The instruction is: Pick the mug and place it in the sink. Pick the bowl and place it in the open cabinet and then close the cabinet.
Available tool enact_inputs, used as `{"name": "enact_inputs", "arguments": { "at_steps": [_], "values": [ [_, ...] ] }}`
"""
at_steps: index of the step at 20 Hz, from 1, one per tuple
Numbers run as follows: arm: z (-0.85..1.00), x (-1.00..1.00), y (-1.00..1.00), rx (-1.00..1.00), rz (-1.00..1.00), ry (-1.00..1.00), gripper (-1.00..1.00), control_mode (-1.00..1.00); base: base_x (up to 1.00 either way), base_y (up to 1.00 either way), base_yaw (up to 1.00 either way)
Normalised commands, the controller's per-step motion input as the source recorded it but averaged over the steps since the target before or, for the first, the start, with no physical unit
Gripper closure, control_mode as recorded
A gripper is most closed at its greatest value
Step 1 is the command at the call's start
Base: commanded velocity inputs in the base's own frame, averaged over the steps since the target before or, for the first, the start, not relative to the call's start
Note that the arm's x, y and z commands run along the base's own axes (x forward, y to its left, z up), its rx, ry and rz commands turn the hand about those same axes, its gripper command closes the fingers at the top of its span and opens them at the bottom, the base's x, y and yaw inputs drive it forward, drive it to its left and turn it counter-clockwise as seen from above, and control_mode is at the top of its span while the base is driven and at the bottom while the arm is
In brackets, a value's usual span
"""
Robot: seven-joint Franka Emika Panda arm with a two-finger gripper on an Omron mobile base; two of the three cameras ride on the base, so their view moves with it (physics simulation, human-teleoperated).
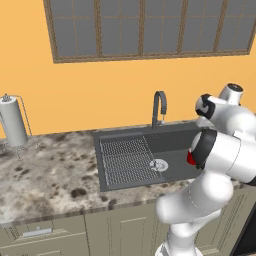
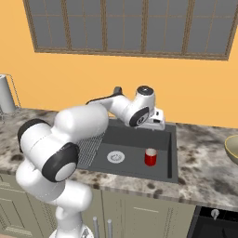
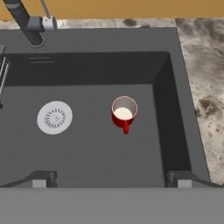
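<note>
Paper towel roll (image 1: pixel 12 122) upright at far left of speckled counter (image 1: pixel 50 175). Sink (image 3: pixel 87 153) next: ribbed drainboard (image 1: pixel 125 160), silver drain (image 3: pixel 54 117), faucet (image 1: pixel 159 107) behind. Mug (image 3: pixel 124 113) stands upright on basin floor right of drain, handle toward camera in hand view. Gripper (image 3: pixel 111 181) above basin, jaws spread wide, holding nothing, well clear of mug. Bowl (image 2: pixel 232 148) on counter at far right edge.

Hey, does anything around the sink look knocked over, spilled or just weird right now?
Nothing stands out. The mug stands upright on the sink floor, right of the drain, with nothing spilled around it. The open gripper hangs above, holding nothing.
</note>
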Motion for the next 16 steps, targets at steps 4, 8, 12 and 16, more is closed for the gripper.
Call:
{"name": "enact_inputs", "arguments": {
  "at_steps": [4,8,12,16],
  "values": [
    [0.04,0.00,0.00,-0.02,-0.14,0.08,-1.00,-1.00,0.00,0.00,0.00],
    [0.01,0.00,0.00,-0.04,-0.16,0.08,-1.00,-1.00,0.00,0.00,0.00],
    [0.00,0.00,0.00,-0.06,-0.15,0.07,-1.00,-1.00,0.00,0.00,0.00],
    [0.00,0.00,-0.04,-0.07,-0.13,0.09,-1.00,-1.00,0.00,0.00,0.00]
  ]
}}
